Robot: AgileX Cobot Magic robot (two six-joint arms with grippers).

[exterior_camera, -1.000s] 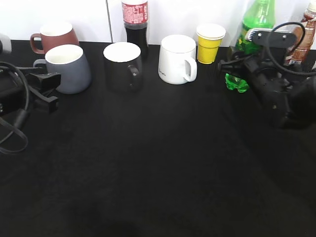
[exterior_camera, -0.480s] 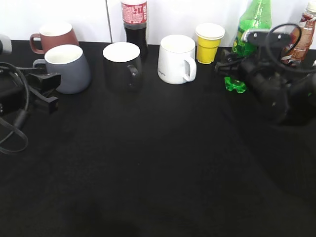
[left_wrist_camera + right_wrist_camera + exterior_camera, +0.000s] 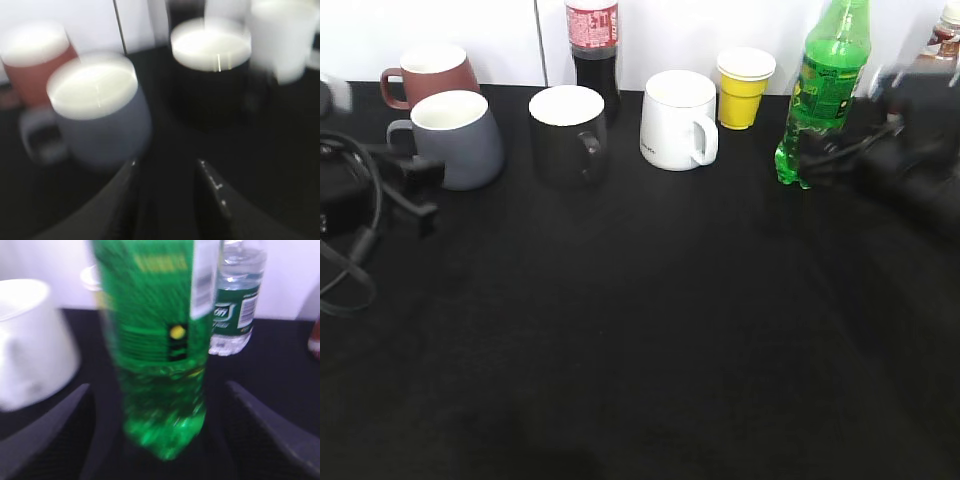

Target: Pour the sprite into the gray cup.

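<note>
— Condition of the sprite [image 3: 823, 95]?

— Smooth plastic, partly filled: likely slippery, some weight low, walls that give. Best taken at the labelled waist. Long axis near vertical, cap up.

— Position?

— Between the right gripper's [image 3: 160, 435] spread fingers, neither seen touching. The gray cup [image 3: 458, 137] sits far left, just ahead of the left gripper [image 3: 165, 200], also spread.
</note>
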